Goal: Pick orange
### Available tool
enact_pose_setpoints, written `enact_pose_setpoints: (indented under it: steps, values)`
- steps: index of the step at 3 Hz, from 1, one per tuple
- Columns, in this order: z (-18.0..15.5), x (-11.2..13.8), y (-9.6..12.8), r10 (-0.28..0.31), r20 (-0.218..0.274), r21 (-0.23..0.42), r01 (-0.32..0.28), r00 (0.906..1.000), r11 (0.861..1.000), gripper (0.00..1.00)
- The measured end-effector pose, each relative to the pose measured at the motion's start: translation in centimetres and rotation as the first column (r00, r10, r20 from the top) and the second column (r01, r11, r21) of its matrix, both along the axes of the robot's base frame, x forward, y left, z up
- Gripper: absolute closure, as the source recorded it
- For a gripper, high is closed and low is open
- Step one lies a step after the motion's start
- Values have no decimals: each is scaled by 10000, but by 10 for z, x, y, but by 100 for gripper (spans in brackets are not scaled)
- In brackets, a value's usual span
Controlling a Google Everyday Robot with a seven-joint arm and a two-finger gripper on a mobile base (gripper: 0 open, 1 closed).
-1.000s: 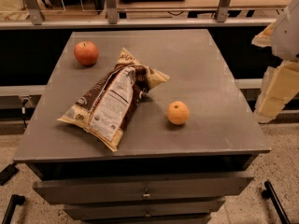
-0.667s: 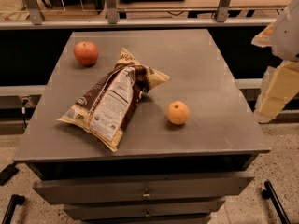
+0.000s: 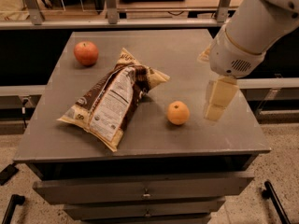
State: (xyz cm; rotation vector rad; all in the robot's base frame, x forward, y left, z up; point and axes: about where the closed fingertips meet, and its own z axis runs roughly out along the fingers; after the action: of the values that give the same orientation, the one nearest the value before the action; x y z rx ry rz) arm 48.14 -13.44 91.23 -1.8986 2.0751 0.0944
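The orange near the front edge of the surface, probably light, firm and roll-prone, wants a grip across its middle; the hand hangs by the right edge, opening unclear.

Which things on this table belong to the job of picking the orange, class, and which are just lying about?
Part of the job:
- orange, near the front of the table
- gripper, hanging over the table just right of the orange in the camera view

Just lying about:
- apple, far left corner
- snack bag, lying flat left of the orange
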Motion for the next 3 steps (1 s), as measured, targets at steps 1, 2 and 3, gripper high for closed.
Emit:
enact_pose_setpoints:
  steps: [1, 2, 3]
  values:
    - [0, 0, 0, 0, 0, 0, 0, 10000, 10000, 0]
    - [-14, 3, 11, 545, -73, 408, -541, 9985, 9977, 0]
    - [-40, 4, 30, 1515, -343, 897, -1479, 9879, 9849, 0]
